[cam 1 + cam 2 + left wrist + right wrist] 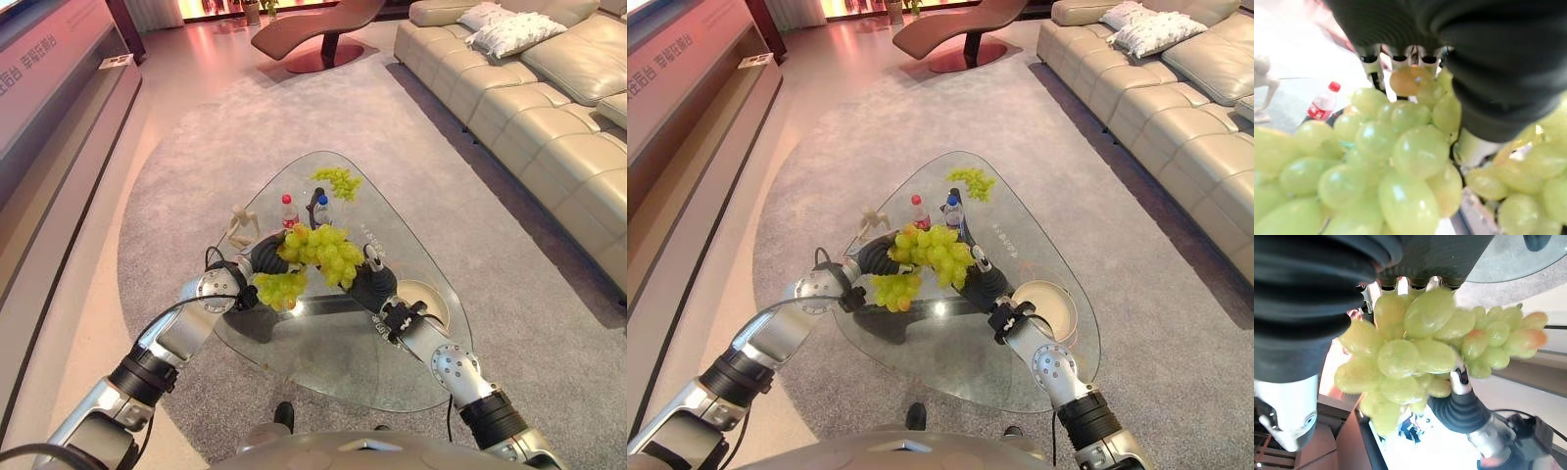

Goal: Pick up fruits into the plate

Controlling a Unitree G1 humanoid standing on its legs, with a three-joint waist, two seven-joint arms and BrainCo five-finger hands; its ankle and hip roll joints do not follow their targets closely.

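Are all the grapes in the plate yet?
Not yet. The plate looks empty. The left hand holds up one big grape bunch, the right hand is open beside it. Another grape bunch waits at the far end of the glass table.

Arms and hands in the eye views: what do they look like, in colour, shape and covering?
Both arms are silver-grey metal tubes with black ribbed bands and rounded, perforated silver joints near the wrists. Left hand and right hand wear dark ribbed covers over back and wrist. In the left wrist view, silver fingers stand in a row beside the cover.
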